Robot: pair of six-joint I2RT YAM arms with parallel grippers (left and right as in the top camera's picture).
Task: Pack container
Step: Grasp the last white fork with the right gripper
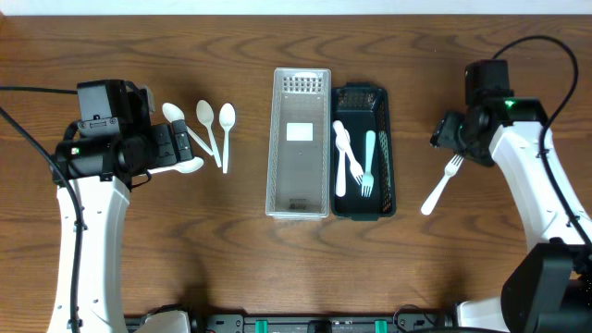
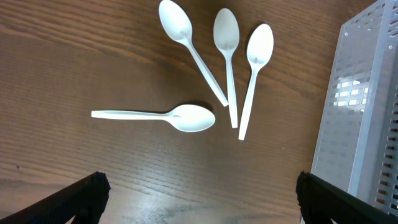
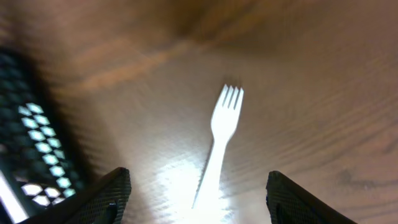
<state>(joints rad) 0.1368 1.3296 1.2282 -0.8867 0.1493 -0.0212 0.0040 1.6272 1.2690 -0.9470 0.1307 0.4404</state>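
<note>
White plastic fork [image 3: 221, 134] lies right of the dark container [image 1: 389, 157], under the right gripper's [image 3: 199, 186] open jaws. Next, I judge, it must lower and close on the handle; the left gripper [image 2: 199, 190], also open, hovers above spoons [image 2: 186, 117].

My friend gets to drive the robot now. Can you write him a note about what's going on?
Left hand: open, empty, above four white spoons on the table.
Right hand: open, empty, above a white fork on the table.
Done: a teal fork and some white cutlery lie in the dark bin; the clear bin beside it holds no cutlery.
Left: pack the four spoons and the white fork.
</note>
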